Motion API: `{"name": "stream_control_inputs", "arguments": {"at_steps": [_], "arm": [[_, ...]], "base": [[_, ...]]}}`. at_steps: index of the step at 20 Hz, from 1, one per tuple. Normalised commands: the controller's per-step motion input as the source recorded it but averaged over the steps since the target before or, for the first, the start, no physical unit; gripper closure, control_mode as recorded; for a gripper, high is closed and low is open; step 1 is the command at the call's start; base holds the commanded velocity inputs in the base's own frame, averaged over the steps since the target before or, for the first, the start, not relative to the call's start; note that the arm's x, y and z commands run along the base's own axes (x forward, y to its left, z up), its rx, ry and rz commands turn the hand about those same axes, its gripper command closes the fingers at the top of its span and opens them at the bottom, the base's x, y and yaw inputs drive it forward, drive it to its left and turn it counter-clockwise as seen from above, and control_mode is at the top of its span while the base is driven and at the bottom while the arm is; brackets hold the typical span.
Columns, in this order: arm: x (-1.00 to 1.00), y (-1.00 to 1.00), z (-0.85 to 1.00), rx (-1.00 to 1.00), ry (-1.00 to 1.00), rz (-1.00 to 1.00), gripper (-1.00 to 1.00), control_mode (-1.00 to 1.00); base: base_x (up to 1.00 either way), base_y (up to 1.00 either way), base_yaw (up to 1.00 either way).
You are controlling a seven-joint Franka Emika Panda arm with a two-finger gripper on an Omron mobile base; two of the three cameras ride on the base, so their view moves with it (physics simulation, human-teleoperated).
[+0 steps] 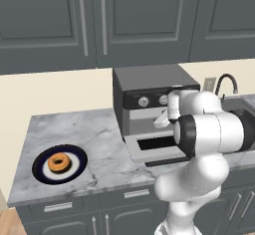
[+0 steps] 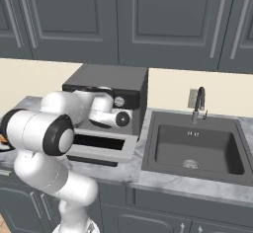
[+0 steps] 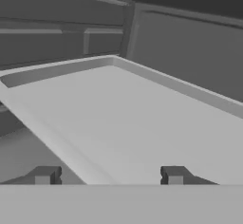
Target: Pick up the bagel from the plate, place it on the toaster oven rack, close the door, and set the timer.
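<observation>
Toaster oven (image 1: 149,87) sits on counter (image 1: 89,134) against back wall, door (image 1: 154,149) dropped flat in front of it. Plate (image 1: 42,172) well left of oven, nr counter front edge, bagel (image 1: 59,163) on it. Sink (image 2: 195,148) just right of oven, faucet (image 2: 198,103) behind basin.

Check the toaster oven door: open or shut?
Open: the door lies dropped flat in front of the toaster oven, cavity exposed.
</observation>
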Motion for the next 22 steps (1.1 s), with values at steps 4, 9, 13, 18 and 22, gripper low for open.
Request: {"name": "stream_control_inputs", "arguments": {"at_steps": [4,9,13,18,22], "arm": [[0.00,0.04,-0.40,-0.07,0.31,0.00,-1.00,-1.00],[-0.25,0.10,-0.55,-0.08,0.33,0.00,-1.00,-1.00],[-0.44,0.14,-0.56,-0.06,0.36,0.00,-1.00,-1.00],[-0.63,0.18,-0.55,-0.08,0.37,-0.01,-1.00,-1.00],[-0.83,0.14,-0.52,-0.07,0.35,0.00,-1.00,-1.00]], "base": [[0.00,0.00,0.00],[0.00,0.00,0.00],[0.00,0.00,0.00],[0.00,0.00,0.00],[0.00,0.00,0.00]]}}
